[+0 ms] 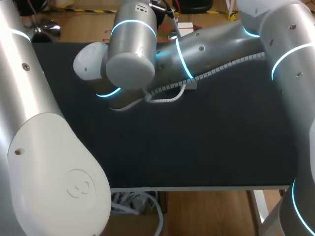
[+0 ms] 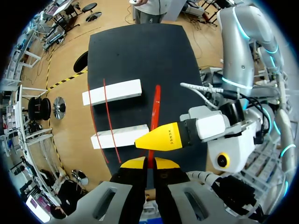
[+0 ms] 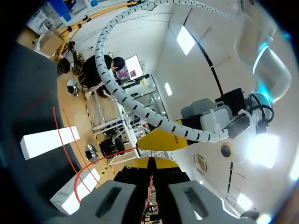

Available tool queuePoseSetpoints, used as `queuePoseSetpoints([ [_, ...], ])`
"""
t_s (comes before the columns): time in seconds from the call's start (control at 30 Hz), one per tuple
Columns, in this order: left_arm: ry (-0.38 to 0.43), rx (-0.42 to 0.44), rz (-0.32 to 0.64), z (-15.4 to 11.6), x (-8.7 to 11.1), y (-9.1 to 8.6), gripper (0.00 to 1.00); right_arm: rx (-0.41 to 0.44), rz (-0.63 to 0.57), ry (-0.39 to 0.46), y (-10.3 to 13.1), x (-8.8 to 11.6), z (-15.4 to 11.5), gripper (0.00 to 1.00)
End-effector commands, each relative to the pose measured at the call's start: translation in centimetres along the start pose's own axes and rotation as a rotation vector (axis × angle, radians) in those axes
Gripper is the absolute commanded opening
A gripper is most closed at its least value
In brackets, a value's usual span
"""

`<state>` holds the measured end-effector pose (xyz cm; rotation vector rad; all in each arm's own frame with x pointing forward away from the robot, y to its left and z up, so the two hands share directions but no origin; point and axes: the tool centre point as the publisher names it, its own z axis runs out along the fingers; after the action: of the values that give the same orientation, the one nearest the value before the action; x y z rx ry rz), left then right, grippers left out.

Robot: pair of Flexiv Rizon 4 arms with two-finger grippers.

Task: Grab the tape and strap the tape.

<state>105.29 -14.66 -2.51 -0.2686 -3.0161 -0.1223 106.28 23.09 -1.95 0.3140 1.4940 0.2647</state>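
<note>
A red tape point(image 2: 155, 105) runs as a slack strip from my left gripper point(image 2: 148, 162) out over the black table point(image 2: 140, 51). My left gripper is shut on its near end. My right gripper point(image 2: 161, 138) pinches the same strip just ahead of it. Thin red tape lines point(image 2: 105, 112) pass across two white blocks point(image 2: 112, 92) point(image 2: 119, 136) lying side by side. In the right wrist view my right gripper point(image 3: 151, 161) is shut on the red tape point(image 3: 63, 140), with the white blocks point(image 3: 49, 140) beyond. In the head view my arms hide both grippers.
My right arm point(image 1: 206, 49) crosses the far half of the black table point(image 1: 197, 137), and my left arm point(image 1: 44, 147) fills the near left. The table's front edge point(image 1: 206, 188) runs along the near side.
</note>
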Motion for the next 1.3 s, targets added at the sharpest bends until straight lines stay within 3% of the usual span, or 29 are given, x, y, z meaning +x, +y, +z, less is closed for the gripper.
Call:
queuePoseSetpoints([
  [0.03, 0.006, -0.005, 0.0, -0.21, -0.24, -0.13, 0.0, 0.001, -0.006, 0.006, 0.19, -0.31, -0.01, 0.0],
  [1.3, 0.006, -0.005, 0.0, -0.21, -0.24, -0.13, 0.0, -0.014, -0.009, 0.009, 0.52, -0.44, 0.38, 0.0],
])
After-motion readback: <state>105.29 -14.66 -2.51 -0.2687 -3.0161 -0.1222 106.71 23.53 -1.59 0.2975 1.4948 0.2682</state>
